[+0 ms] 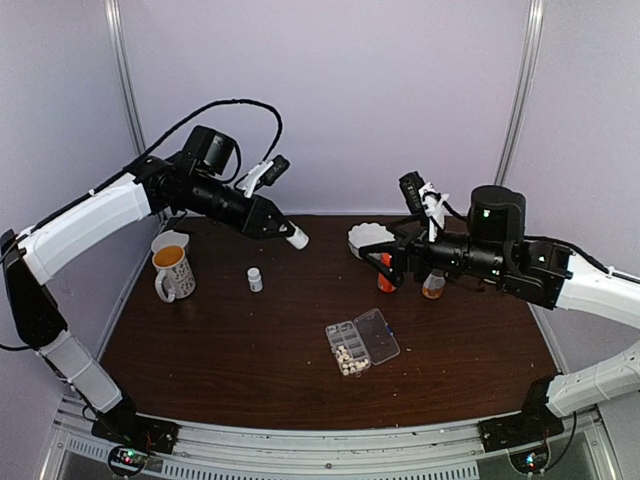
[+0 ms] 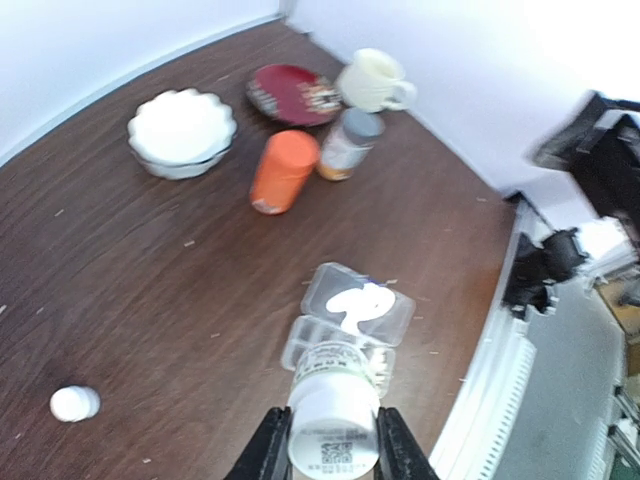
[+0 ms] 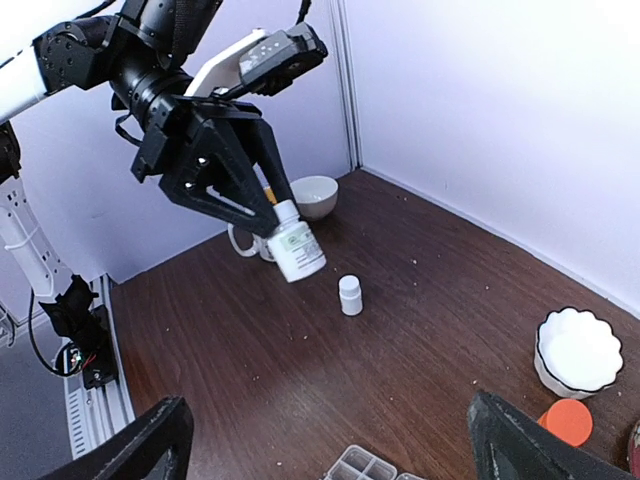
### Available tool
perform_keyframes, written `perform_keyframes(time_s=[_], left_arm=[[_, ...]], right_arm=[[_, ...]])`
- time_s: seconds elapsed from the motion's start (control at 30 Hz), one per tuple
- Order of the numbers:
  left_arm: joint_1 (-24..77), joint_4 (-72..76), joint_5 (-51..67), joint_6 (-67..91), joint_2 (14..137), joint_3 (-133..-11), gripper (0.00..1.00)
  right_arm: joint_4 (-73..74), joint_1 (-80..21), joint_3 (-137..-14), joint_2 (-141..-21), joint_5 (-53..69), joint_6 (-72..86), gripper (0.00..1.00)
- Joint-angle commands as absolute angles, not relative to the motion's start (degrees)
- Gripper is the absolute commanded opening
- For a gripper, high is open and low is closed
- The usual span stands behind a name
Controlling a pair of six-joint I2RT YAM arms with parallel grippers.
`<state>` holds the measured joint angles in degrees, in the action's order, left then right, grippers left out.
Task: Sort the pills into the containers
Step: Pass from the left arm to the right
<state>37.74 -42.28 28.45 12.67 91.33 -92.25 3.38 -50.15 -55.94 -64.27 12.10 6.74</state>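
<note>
Lying nearest the arm bases, just right of the middle of the table [image 1: 200, 350], the clear organizer box [image 1: 345, 350] has its lid [image 1: 380, 335] swung open toward 2 o'clock. The pills [image 1: 350, 358] form a pale cluster in the containers [image 1: 338, 336] at its near end.

From the box, a small white bottle [image 1: 255, 279] stands upright at 10 o'clock, well apart. A mug [image 1: 172, 268] with an orange-brown inside stands beyond it, near the table's left edge. At 1 o'clock stand an orange bottle [image 1: 385, 275] and, to its right, a grey-capped amber bottle [image 1: 433, 286].

The right hand [image 3: 330, 420] hangs near those two, its fingers spread wide with nothing between them. The left hand [image 2: 332, 450] is up in the air at 11 o'clock, clamped on a white bottle [image 2: 335, 400] that is tilted with its free end pointing down. Farthest back, at 12 o'clock, a white scalloped bowl [image 1: 368, 238] rests by the back edge.
</note>
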Motion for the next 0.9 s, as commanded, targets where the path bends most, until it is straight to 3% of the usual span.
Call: perform_keyframes(time_s=[0.0, 0.27, 0.33, 0.5, 0.67, 0.87], left_arm=[[41.1, -39.1, 35.4, 13.9, 87.7, -91.1, 0.18], [43.8, -30.6, 37.8, 18.5, 79.2, -84.5, 0.15], [43.8, -28.5, 39.3, 20.1, 77.7, -82.9, 0.14], [43.9, -28.2, 43.2, 21.9, 76.5, -82.9, 0.13], [44.0, -28.2, 45.1, 22.5, 75.6, -83.4, 0.13], [44.0, -28.3, 47.6, 23.0, 75.4, -83.5, 0.12]], right_arm=[[-4.8, -50.6, -53.3, -62.0, 9.6, 7.1, 1.00], [-18.9, -51.3, -49.7, -64.0, 22.0, 15.5, 0.99], [-21.2, -53.4, -49.9, -65.1, 23.7, 14.0, 0.91], [-23.1, -60.7, -50.4, -67.2, 17.5, 1.4, 0.84], [-29.5, -61.9, -50.6, -70.3, 13.5, -1.5, 0.68], [-34.6, -62.9, -51.0, -72.5, 13.7, -3.9, 0.65]])
